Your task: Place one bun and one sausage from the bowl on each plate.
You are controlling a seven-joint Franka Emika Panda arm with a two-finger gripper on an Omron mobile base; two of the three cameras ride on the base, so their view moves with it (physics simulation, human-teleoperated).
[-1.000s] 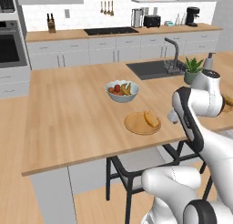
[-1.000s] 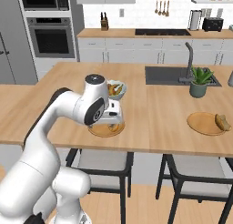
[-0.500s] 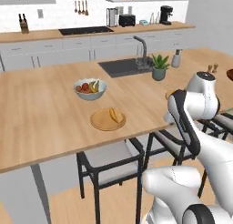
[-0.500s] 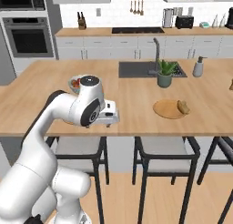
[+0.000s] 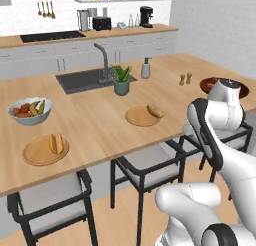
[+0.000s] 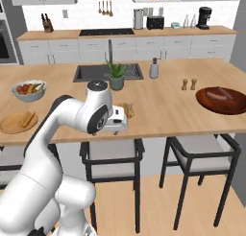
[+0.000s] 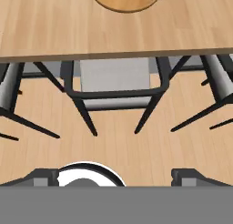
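The dark reddish-brown wooden bowl (image 6: 222,100) sits at the island's right end with two sausages (image 6: 220,92) lying in it; in the left base view my arm partly covers the bowl (image 5: 204,83). A tan plate (image 5: 140,117) at mid-counter carries one bun (image 5: 155,111). The far-left plate (image 5: 35,152) holds a bun. My gripper (image 7: 113,176) is open and empty, hanging in front of the counter edge above a stool, with the mid-counter plate (image 7: 122,1) beyond it. In the right base view my hand (image 6: 117,122) hides most of that plate.
A pale fruit bowl (image 5: 29,110) stands at the left. A potted plant (image 5: 121,80), sink (image 5: 85,80), soap dispenser (image 5: 145,68) and two shakers (image 5: 185,79) sit further back. Black stools (image 7: 116,86) line the counter's front.
The base has driven right along the island, so the whole scene slid left and the wooden bowl came into view. The gripper stays open and empty.
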